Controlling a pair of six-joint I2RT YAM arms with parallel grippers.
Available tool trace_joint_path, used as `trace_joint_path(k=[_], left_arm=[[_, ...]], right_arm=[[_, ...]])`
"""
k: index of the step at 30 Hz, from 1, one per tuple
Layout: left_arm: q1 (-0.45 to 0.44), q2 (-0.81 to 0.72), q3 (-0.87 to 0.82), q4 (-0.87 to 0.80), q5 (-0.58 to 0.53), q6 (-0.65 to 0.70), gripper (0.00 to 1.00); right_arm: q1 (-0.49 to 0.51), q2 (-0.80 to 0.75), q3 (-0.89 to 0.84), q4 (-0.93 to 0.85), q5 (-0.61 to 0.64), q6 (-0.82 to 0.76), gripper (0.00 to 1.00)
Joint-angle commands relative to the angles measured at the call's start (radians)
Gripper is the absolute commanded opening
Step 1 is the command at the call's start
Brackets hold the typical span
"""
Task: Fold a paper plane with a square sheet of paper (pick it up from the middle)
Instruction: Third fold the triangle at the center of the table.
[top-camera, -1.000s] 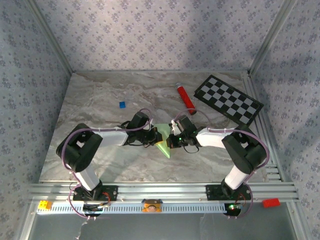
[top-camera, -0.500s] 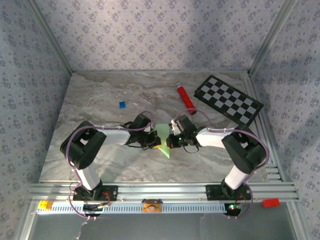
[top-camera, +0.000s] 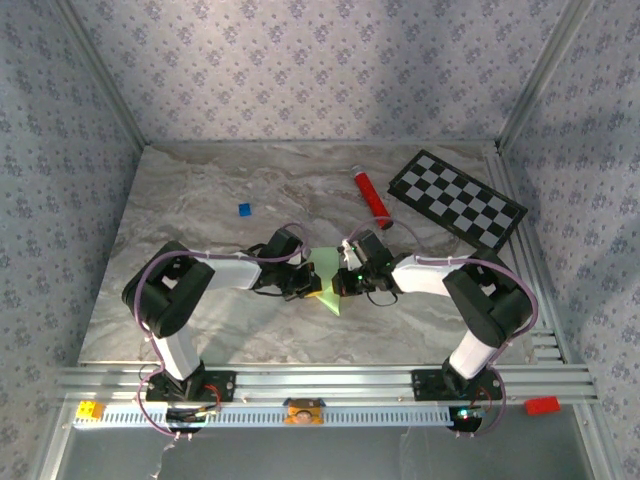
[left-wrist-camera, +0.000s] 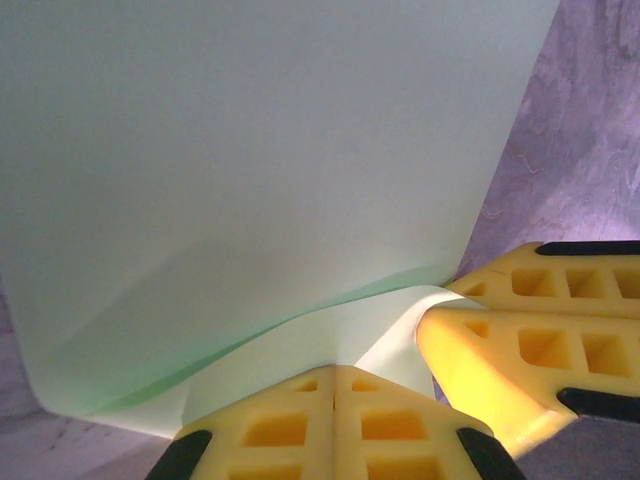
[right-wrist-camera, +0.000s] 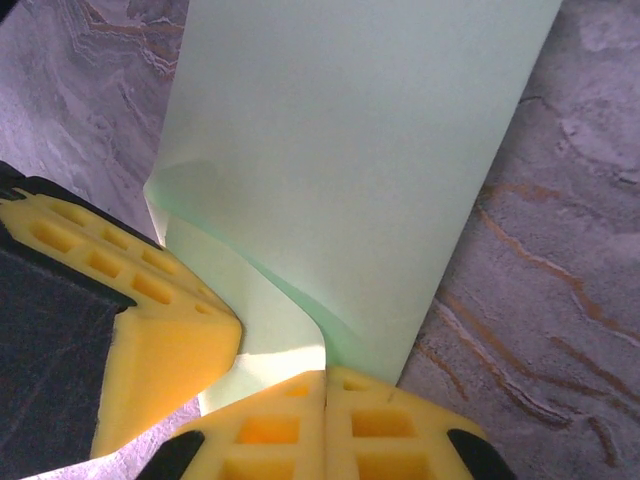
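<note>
Since a second ago, your left arm's elbow is sitting slightly nearer the middle, and less of the green tip is showing between the arms. Your left tool (left-wrist-camera: 335, 372) is pressing its yellow, grid-pocketed pads flush together, tips touching the folded edge of the square sheet of paper (left-wrist-camera: 250, 150). Your right tool (right-wrist-camera: 325, 375) is doing the same from the opposite side, just beside the left one. You cannot tell whether paper is caught in either seam. The sheet is lying mid-way across the marbled grey tabletop (right-wrist-camera: 540, 270). It is thin, matte and pale green, one layer curling over a paler one, and both wrist views are cutting off its far edges. Farther back, a red tube (top-camera: 371, 192), a checkerboard (top-camera: 457, 199) and a tiny blue square (top-camera: 243, 209) are lying well apart from it.
</note>
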Motion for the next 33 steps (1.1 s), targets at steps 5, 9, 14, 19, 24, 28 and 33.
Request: trace_joint_path(k=[5,9,14,19,24,28,33], left_arm=[[-0.011,0.035,-0.014,-0.05,-0.044,0.025,0.0],[-0.011,0.035,-0.013,-0.045,-0.046,0.024,0.0],[-0.011,0.033,-0.014,-0.042,-0.049,0.022,0.0],[-0.011,0.035,-0.01,-0.045,-0.048,0.025,0.0],[-0.012,0.033,-0.01,-0.05,-0.049,0.029,0.0],[-0.012,0.032,-0.01,-0.053,-0.049,0.032,0.0],[-0.012,0.032,-0.008,-0.055,-0.049,0.033,0.0]], right_arm=[[-0.029,-0.144,-0.008,-0.074,0.058,0.061,0.32],[-0.034,-0.217,-0.052,-0.074,-0.015,0.085,0.35],[0.007,-0.2,-0.065,-0.052,-0.143,0.101,0.16],[0.062,-0.132,-0.029,-0.057,-0.153,0.1,0.07],[0.094,-0.061,0.027,-0.069,-0.141,0.092,0.06],[0.102,-0.016,0.065,-0.091,-0.13,0.084,0.06],[0.104,0.035,0.087,-0.127,-0.12,0.069,0.06]])
